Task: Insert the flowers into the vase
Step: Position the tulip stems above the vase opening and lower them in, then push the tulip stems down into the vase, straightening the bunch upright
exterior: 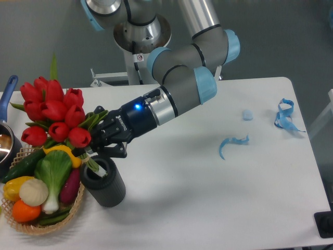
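Note:
The flowers are a bunch of red tulips with green stems and leaves, tilted to the upper left. My gripper is shut on the stems just below the blooms. The stem ends hang just above the round mouth of the vase, a dark grey cylinder standing on the white table just below the gripper. The blooms hang over the woven basket, left of the vase.
A woven basket of vegetables stands against the vase's left side. A blue-handled pot is at the far left edge. Blue ribbon scraps and a small blue piece lie on the table's right half.

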